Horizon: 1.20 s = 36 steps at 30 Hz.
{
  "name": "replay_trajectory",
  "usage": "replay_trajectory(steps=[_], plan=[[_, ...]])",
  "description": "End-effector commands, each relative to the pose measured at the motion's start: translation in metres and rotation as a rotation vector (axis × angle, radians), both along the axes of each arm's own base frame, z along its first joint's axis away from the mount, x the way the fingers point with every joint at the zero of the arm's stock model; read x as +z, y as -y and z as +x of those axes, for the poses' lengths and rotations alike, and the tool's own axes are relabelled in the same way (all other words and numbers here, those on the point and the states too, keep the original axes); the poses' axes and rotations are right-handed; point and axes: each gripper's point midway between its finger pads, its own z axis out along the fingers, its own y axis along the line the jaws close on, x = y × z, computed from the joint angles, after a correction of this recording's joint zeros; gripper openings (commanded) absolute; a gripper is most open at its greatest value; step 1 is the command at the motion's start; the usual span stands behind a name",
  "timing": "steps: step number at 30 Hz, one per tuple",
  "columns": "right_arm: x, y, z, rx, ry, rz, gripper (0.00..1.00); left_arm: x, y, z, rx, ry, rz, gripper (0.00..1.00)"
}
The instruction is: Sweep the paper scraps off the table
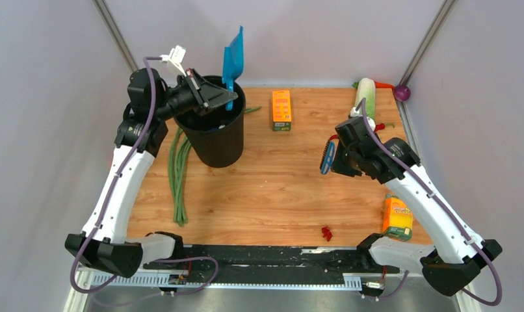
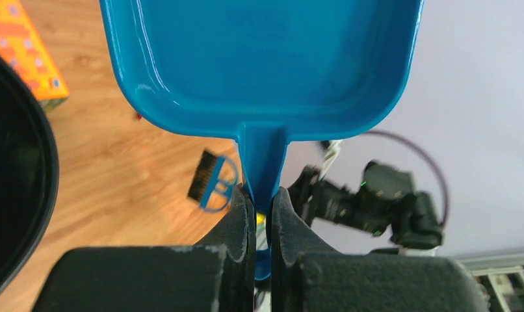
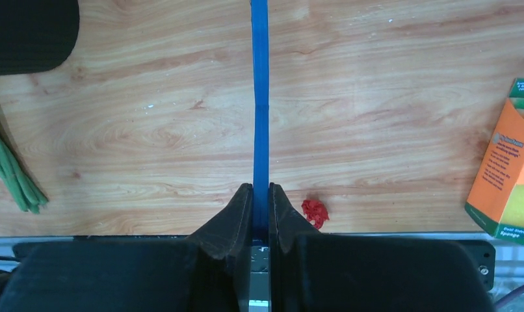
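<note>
One cluster of red paper scraps (image 1: 326,232) lies on the table (image 1: 272,188) near its front edge, and shows in the right wrist view (image 3: 315,212) just right of my fingers. My left gripper (image 1: 210,97) (image 2: 262,195) is shut on the handle of the blue dustpan (image 1: 233,58) (image 2: 259,58), held tilted up over the black bin (image 1: 214,133). My right gripper (image 1: 340,156) (image 3: 261,188) is shut on the blue brush (image 1: 327,158) (image 3: 260,97), held above the table right of centre. A tiny red bit (image 1: 379,127) lies by the right arm.
An orange box (image 1: 281,109) lies at the back centre. A sponge package (image 1: 397,218) (image 3: 510,175) stands at the front right. Green beans (image 1: 178,169) (image 3: 9,169) lie left of the bin. A white radish (image 1: 365,97) and purple ball (image 1: 402,93) sit at the back right. A black rail (image 1: 266,257) lines the front.
</note>
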Motion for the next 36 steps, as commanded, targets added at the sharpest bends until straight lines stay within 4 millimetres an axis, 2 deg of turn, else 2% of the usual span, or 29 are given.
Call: replay_trajectory(steps=[1,5,9,12,15,17,19,22,24,26,30,32,33,34,35,36], plan=[[0.012,0.016,-0.019,-0.136,-0.059,0.011,0.0,-0.053,0.001,-0.016,-0.024,-0.094,0.163,0.0],[-0.007,0.0,-0.027,-0.153,-0.177,0.064,0.0,-0.056,0.002,-0.024,-0.038,-0.09,0.173,0.0],[-0.034,-0.031,-0.042,-0.226,-0.395,0.168,0.0,-0.054,-0.001,-0.033,-0.043,-0.066,0.189,0.0],[-0.027,-0.058,-0.055,-0.253,-0.526,0.3,0.0,-0.054,-0.002,-0.041,-0.046,-0.064,0.186,0.0],[-0.01,-0.072,-0.062,-0.229,-0.573,0.391,0.0,-0.055,-0.004,-0.051,-0.046,-0.057,0.178,0.0],[-0.002,-0.075,-0.067,-0.187,-0.576,0.42,0.0,-0.055,-0.006,-0.057,-0.047,-0.052,0.176,0.0],[-0.002,-0.066,-0.068,-0.179,-0.526,0.405,0.0,-0.056,-0.006,-0.063,-0.049,-0.048,0.174,0.0],[-0.006,-0.042,-0.071,-0.251,-0.425,0.382,0.0,-0.059,-0.003,-0.072,-0.069,-0.041,0.184,0.0],[-0.001,-0.025,-0.067,-0.328,-0.329,0.385,0.0,-0.071,0.003,-0.082,-0.098,-0.066,0.227,0.0],[0.017,-0.007,-0.055,-0.42,-0.19,0.411,0.0,-0.086,0.007,-0.09,-0.126,-0.058,0.312,0.0],[0.083,0.024,-0.027,-0.526,0.106,0.46,0.0,-0.114,0.011,-0.107,-0.181,-0.085,0.493,0.0],[0.108,0.034,-0.017,-0.528,0.201,0.441,0.0,-0.125,0.012,-0.115,-0.205,-0.083,0.585,0.0],[0.115,0.037,-0.014,-0.524,0.229,0.424,0.0,-0.132,0.01,-0.115,-0.2,-0.089,0.631,0.0],[0.119,0.039,-0.01,-0.518,0.252,0.402,0.0,-0.139,0.013,-0.126,-0.249,-0.083,0.693,0.0],[0.123,0.041,-0.008,-0.51,0.267,0.386,0.0,-0.142,0.011,-0.125,-0.238,-0.075,0.736,0.0],[0.123,0.043,-0.006,-0.511,0.274,0.368,0.0,-0.152,0.013,-0.138,-0.296,-0.072,0.793,0.0]])
